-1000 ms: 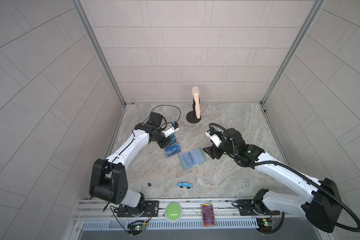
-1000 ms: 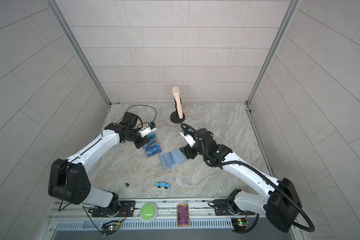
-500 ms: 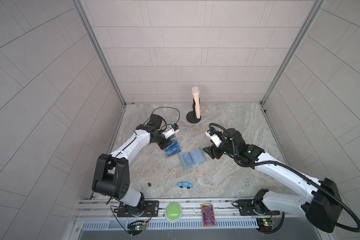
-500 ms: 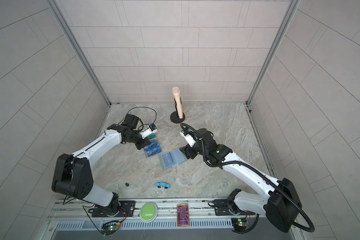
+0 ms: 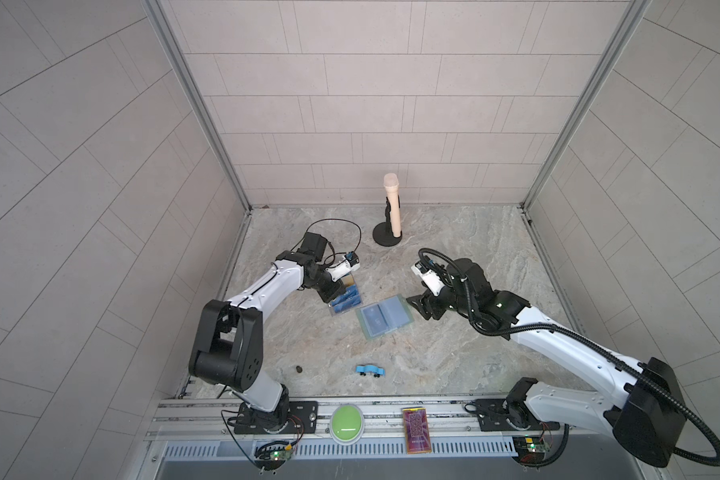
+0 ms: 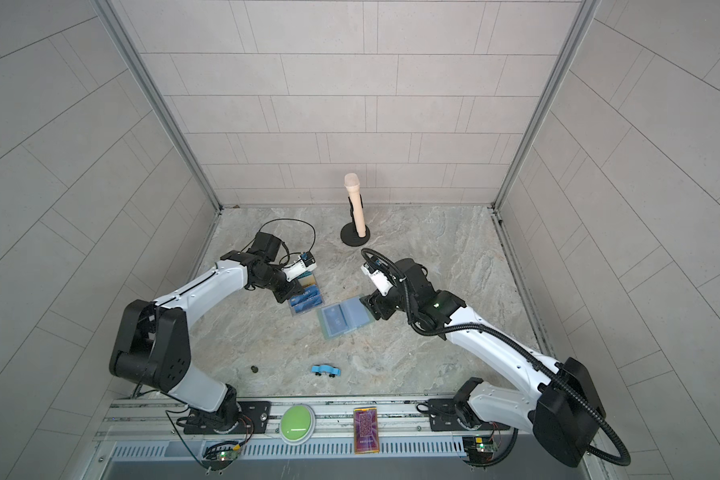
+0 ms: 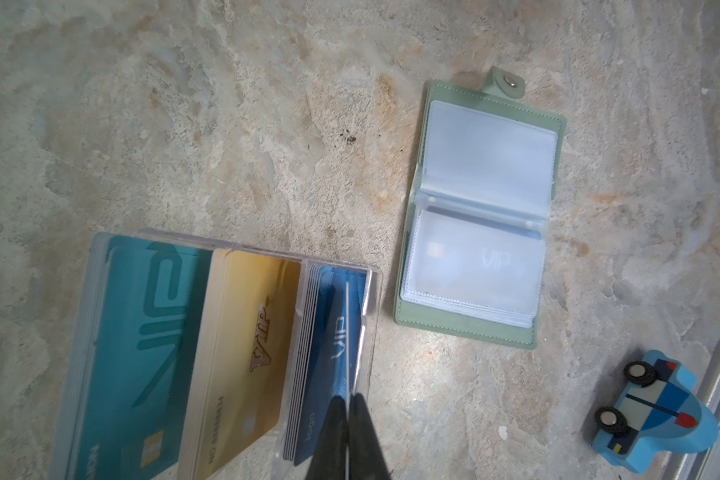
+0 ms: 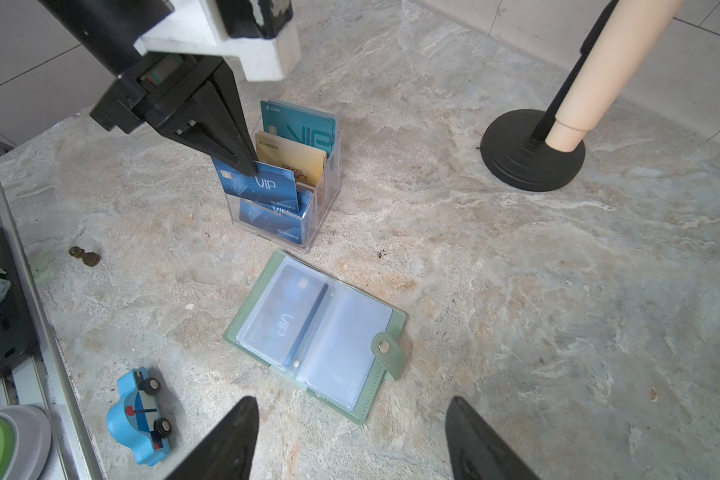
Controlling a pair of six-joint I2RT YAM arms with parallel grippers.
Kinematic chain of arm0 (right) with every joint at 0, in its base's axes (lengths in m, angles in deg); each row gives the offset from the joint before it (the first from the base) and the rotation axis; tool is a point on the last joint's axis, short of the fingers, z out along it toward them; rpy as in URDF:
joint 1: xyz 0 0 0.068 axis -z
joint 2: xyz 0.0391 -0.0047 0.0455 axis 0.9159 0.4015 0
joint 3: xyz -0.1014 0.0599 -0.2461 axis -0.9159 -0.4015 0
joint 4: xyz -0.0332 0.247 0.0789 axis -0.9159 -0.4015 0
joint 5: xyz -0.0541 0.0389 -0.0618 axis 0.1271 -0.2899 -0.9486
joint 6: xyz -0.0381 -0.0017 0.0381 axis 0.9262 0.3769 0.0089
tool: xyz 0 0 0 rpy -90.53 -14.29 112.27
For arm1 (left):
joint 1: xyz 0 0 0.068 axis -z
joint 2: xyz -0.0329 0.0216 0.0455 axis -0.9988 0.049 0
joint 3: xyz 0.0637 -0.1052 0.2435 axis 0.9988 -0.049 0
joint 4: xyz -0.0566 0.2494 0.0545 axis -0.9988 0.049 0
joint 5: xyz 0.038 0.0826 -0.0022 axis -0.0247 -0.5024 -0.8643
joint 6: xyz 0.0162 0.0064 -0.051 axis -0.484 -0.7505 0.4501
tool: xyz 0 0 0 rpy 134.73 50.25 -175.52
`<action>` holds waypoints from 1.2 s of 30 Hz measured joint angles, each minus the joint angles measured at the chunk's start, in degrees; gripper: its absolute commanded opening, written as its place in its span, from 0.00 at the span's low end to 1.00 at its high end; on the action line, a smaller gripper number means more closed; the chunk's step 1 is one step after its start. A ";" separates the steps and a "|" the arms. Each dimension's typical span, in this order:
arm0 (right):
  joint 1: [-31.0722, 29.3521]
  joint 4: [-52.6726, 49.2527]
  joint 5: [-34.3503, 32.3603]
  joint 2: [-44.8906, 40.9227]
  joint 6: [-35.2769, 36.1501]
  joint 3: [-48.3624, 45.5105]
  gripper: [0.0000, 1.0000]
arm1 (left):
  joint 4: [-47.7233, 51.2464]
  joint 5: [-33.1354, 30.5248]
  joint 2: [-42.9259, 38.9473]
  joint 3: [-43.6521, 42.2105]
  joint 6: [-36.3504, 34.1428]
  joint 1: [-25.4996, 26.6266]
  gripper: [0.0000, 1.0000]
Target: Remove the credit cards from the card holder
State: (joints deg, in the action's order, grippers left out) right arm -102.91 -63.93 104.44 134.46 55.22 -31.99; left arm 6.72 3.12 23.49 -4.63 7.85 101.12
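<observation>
The mint-green card holder (image 5: 385,318) (image 6: 344,318) (image 8: 387,365) (image 7: 555,174) lies open and flat on the stone floor, its snap tab pointing toward the right arm. A light-blue credit card (image 8: 283,316) (image 7: 474,262) printed VIP shows through the clear sleeve of one page. My left gripper (image 5: 332,299) (image 6: 283,296) (image 7: 348,399) (image 8: 248,168) is shut on a blue VIP card (image 8: 262,187) (image 7: 345,332), holding it upright in the front slot of the clear acrylic stand (image 5: 344,309) (image 6: 304,309) (image 8: 323,208). My right gripper (image 5: 417,306) (image 6: 371,309) (image 8: 351,399) stands open and empty just beside the holder's tab edge.
The stand also holds teal (image 8: 304,124) and gold (image 8: 296,158) cards. A blue toy car (image 5: 370,370) (image 8: 138,415), a small dark pawn (image 5: 298,368) and a microphone on a black base (image 5: 391,208) stand around. A green button (image 5: 346,423) sits on the front rail.
The left arm's elbow has shifted slightly while its gripper stays at the stand with the blue card. The right arm and the card holder have not moved.
</observation>
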 measured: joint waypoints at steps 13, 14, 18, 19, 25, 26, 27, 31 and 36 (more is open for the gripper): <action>0.00 0.22 0.00 -0.59 0.02 -0.63 0.74 | -2.27 1.62 1.29 -0.02 0.68 0.00 0.07; 0.00 0.22 0.00 -0.59 0.02 -0.63 0.74 | -2.40 1.62 1.42 -0.02 0.83 0.00 0.07; 0.00 0.22 0.00 -0.79 0.02 -0.63 0.74 | -3.08 1.75 2.03 -0.02 1.11 0.00 0.06; 0.00 0.24 0.00 -0.81 0.02 -0.63 0.74 | -3.15 1.79 2.08 -0.02 1.29 -0.02 0.05; 0.00 0.37 0.02 -0.81 0.02 -0.63 0.74 | -3.10 1.07 1.81 -0.02 1.33 -0.02 0.00; 0.00 0.37 0.00 -0.81 0.02 -0.63 0.74 | -2.97 0.92 1.57 -0.07 1.31 -0.02 0.00; 0.00 0.37 0.02 -0.81 0.02 -0.63 0.74 | -2.89 0.74 1.14 -0.26 1.29 0.09 0.00; 0.00 0.37 0.02 -0.81 0.02 -0.63 0.74 | -2.38 -0.02 -1.22 -1.25 0.96 0.42 0.00; 0.00 0.37 0.07 -0.81 0.02 -0.63 0.74 | -2.21 -0.66 -2.38 -1.29 0.11 0.98 0.00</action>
State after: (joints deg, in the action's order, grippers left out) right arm -102.91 -63.55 104.51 133.65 55.24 -32.63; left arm 4.51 2.47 21.11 -5.92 7.96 102.11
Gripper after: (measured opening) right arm 0.737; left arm 0.050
